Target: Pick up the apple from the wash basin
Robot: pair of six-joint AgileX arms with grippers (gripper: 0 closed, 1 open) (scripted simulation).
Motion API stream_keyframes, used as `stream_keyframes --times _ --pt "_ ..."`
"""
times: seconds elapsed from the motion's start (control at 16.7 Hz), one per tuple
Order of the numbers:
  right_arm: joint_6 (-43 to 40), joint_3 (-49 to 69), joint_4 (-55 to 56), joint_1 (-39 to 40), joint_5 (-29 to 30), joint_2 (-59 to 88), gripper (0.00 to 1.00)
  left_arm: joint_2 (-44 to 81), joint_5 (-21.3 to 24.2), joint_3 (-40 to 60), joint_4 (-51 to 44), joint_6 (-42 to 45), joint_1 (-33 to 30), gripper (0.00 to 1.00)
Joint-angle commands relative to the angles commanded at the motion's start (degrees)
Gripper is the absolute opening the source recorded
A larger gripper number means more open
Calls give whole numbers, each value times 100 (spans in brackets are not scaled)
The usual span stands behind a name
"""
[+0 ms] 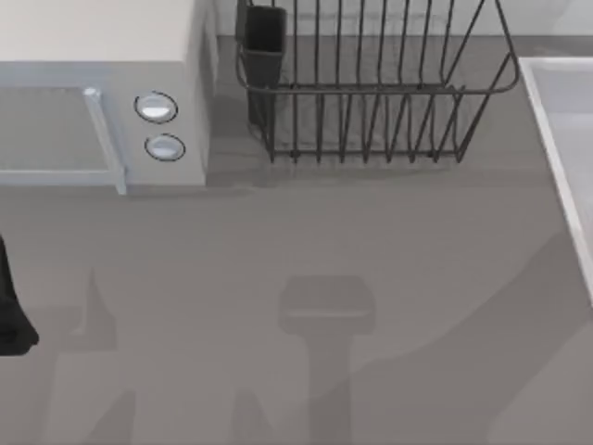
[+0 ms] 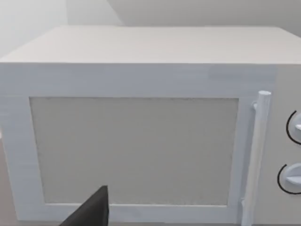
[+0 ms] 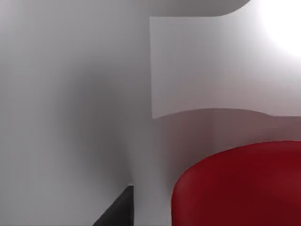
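The apple (image 3: 237, 186) sits in the basin (image 1: 556, 120), which runs along the right edge of the counter (image 1: 306, 241) in the top view. In the right wrist view the apple looms very close, red and glossy, with a rounded, slightly blocky outline, against the pale basin walls. A dark finger (image 3: 117, 209) of the right claw shows at the lower edge of that view, just beside the apple but apart from it by a strip of pale basin; whether the right claw is spread or pressed together I cannot tell, since just this single finger is in sight. The relation that matters for the coming move is plain enough: the apple lies directly ahead of the right claw and a little to one side of the visible finger, so I judge the right arm to be by far the nearer and the one to take it. The apple looks about as round as it is tall, with no clear long axis, so the grip direction should matter little. The left arm (image 1: 14, 311) is parked at the counter's left edge, facing the white microwave (image 2: 141, 132); one dark finger (image 2: 91, 212) of the left claw shows in its wrist view, and its state I cannot tell either. A dark wire rack (image 1: 371, 83) stands at the far side, between microwave and basin.
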Motion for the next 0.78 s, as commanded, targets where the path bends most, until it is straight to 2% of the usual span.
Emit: stream_keyframes --times 0.18,0.24,0.78 --pt "0 0 0 0 0 0 2 0 0 0 0 0 0 100" --pt "0 0 0 0 0 0 0 0 0 0 0 0 0 100" --pt "39 103 -192 11 -74 -356 0 0 0 0 0 0 0 100"
